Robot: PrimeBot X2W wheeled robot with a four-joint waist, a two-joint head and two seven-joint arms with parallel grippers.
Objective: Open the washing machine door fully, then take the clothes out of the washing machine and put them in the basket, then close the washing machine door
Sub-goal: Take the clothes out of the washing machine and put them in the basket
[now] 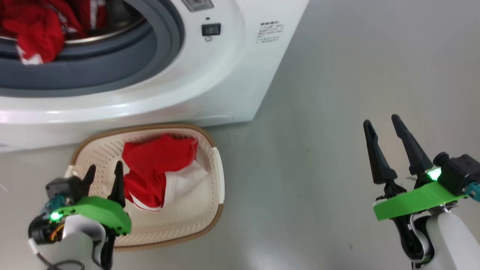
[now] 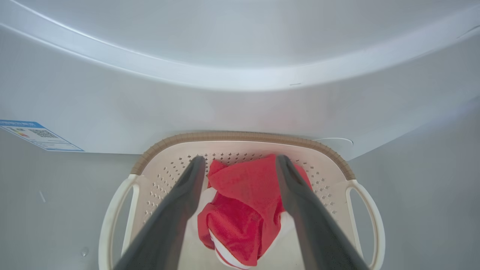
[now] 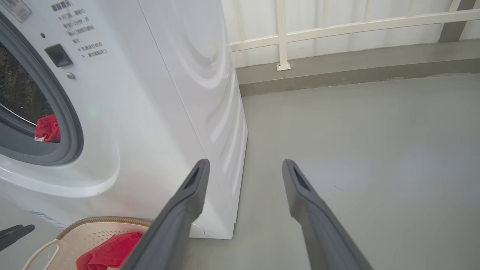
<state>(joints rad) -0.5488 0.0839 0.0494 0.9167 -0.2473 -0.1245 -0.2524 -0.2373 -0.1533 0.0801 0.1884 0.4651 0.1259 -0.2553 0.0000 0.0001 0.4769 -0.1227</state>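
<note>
- The left gripper [image 1: 105,165] sits at the lower left of the head view. Its jaws stand wide apart and clamp nothing.
- In the left wrist view the two dark fingers [image 2: 180,202] rise from the bottom edge, and a red garment [image 2: 243,210] shows in the gap between them, lying in the basket beneath. Whether a fingertip touches the cloth I cannot tell.
- In the head view that garment, red with white bands, lies crumpled in the middle of the basket [image 1: 180,221], just right of the left gripper's fingertips.
- The right gripper [image 1: 380,120] is at the lower right of the head view. Its jaws are spread and empty over bare grey floor [image 1: 318,150], well apart from the basket and the clothes.
- The basket stands on the floor at the lower centre-left of the head view, and its brown rim is close against the front of the washing machine [image 1: 210,75].
- The washing machine fills the upper left of the head view. Its mouth is uncovered and ringed by a grey rubber seal [image 1: 112,67].
- More red clothes [image 1: 37,26] lie in the drum at the top left corner, one fold hanging over the seal's inner lip.
- A blue label [image 2: 37,135] sits low on the machine's front, at the left edge of the left wrist view.
</note>
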